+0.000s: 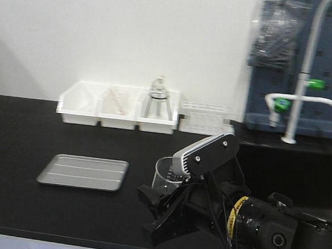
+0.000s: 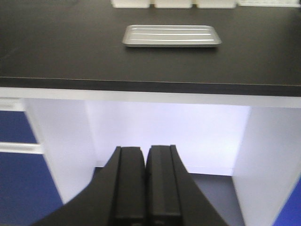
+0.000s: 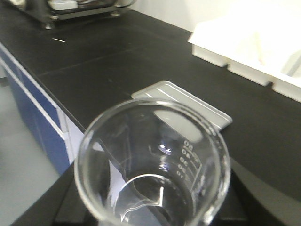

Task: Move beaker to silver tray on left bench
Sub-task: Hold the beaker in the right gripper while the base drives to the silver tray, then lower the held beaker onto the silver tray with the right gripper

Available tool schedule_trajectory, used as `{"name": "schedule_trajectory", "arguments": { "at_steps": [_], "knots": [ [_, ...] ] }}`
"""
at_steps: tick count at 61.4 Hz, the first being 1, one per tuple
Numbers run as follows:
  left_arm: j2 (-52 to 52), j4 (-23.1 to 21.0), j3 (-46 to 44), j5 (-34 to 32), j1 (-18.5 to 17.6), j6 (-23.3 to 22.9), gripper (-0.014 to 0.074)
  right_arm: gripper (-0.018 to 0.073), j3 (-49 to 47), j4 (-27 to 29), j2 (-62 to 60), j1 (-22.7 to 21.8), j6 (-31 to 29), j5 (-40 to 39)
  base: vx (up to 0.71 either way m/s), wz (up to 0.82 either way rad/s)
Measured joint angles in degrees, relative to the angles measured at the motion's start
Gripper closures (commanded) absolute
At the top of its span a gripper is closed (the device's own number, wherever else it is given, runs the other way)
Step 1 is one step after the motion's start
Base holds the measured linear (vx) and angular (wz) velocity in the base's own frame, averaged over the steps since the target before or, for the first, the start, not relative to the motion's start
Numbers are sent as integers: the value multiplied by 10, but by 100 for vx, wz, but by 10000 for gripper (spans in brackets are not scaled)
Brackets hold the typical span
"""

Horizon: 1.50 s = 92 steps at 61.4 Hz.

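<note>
One beaker (image 1: pixel 163 170) in right jaws, one silver tray (image 1: pixel 83 171), three white bins (image 1: pixel 118 121)

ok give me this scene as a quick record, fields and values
beaker: small clear glass beaker, empty, gripped by right tool
tray: shallow silver rectangular tray, bare, left of beaker, on matte black worktop
left tool: shut, holding nothing, short of worktop's front edge
behind: three white plastic bins in a row

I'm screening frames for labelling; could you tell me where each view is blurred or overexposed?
Front view: soft throughout, wall washed out. Left wrist view: tray fairly sharp, left gripper blurred, under-bench panel glaring. Right wrist view: beaker rim blurred with glints, bins overexposed.
</note>
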Motion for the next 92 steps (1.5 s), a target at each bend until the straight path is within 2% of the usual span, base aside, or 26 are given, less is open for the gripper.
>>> {"name": "schedule_trajectory", "arguments": {
  "at_steps": [28, 92],
  "knots": [
    [0, 0, 0, 0, 0, 0, 595, 571, 0, 0, 0, 0, 0, 0, 22, 37],
    [0, 0, 0, 0, 0, 0, 595, 571, 0, 0, 0, 0, 0, 0, 16, -1]
  ]
}}
